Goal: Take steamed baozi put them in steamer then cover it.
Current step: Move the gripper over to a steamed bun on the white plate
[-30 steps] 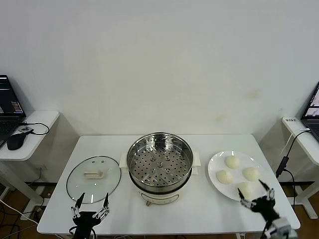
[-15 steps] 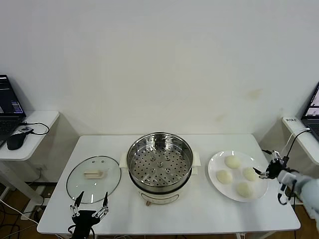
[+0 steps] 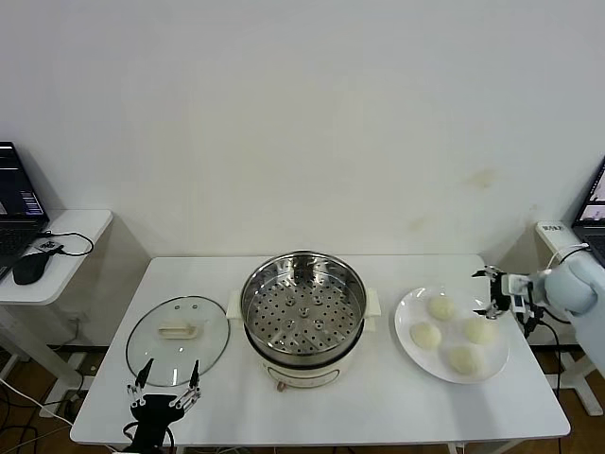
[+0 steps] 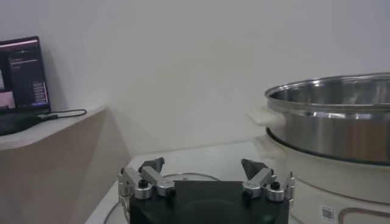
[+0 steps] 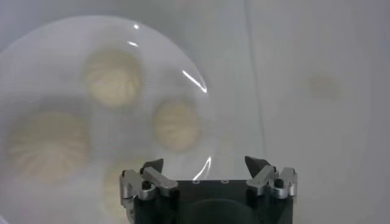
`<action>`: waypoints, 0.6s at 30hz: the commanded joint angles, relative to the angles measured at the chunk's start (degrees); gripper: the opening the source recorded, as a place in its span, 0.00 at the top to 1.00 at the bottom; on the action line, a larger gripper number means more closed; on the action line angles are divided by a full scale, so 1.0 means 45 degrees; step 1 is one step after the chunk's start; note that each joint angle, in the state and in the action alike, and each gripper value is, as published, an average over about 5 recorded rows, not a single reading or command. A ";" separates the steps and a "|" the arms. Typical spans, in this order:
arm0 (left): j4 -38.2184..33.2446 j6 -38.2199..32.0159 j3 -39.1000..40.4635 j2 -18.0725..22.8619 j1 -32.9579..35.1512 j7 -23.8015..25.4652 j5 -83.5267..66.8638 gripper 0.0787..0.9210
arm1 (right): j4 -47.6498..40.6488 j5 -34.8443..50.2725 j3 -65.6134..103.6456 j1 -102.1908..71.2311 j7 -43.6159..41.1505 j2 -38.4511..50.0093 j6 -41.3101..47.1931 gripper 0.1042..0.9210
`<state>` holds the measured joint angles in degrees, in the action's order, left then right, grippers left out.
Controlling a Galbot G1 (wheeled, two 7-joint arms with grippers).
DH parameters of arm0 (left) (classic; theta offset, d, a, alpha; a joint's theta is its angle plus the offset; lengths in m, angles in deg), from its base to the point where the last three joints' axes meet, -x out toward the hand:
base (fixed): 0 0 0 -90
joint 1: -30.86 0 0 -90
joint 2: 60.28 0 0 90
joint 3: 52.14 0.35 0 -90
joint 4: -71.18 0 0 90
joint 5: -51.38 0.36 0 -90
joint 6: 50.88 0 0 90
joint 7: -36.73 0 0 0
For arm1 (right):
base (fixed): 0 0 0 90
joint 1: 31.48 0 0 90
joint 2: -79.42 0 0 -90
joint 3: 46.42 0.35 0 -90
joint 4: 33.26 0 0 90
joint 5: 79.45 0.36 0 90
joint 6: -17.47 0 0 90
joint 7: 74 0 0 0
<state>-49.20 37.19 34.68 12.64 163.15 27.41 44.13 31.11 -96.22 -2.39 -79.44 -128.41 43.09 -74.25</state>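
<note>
I see the steamer [image 3: 303,322], a round, shiny stainless-steel pot with a perforated tray inside, sitting on a cream-white electric base with side handles at the middle of the white rectangular desk [image 3: 397,402]. Its rim is polished and its wall reflects the room in the left wrist view [image 4: 332,115]. Near the desk's right edge lies a flat, glossy white round plate [image 3: 408,350], and on it rest four steamed baozi [image 3: 441,307], smooth, dome-shaped, cream-white dough buns with pleated tops, set near one another but apart. Toward the desk's left edge a round clear glass lid [image 3: 178,340] with a cream handle lies flat, just beside the steamer's base.

My right gripper [image 3: 492,294] hangs over the far right rim of the plate, its jaws apart and holding nothing; in the right wrist view [image 5: 206,176] the buns lie below it. My left gripper [image 3: 163,390] waits at the desk's front edge, just in front of the glass lid, jaws apart and empty.

A small white side table [image 3: 57,248] to the left carries a laptop [image 3: 17,208] and a dark mouse [image 3: 30,268].
</note>
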 commanded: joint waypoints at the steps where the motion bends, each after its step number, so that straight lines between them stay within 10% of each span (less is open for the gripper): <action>1: 0.0083 0.0015 -0.0192 -0.0035 -0.0107 0.0017 -0.0005 0.12 | -0.2413 -0.0049 -0.3042 0.2494 -0.0895 -0.1633 -0.0361 0.12; 18: 0.0112 -0.0048 -0.0355 -0.0047 -0.0164 0.0006 -0.0006 0.12 | -0.4129 -0.1151 -0.2651 0.2413 -0.0349 -0.3249 -0.0111 0.12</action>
<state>-48.71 37.03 33.23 12.46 162.49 27.49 44.08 16.88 -99.74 -12.21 -70.68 -129.84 31.86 -74.69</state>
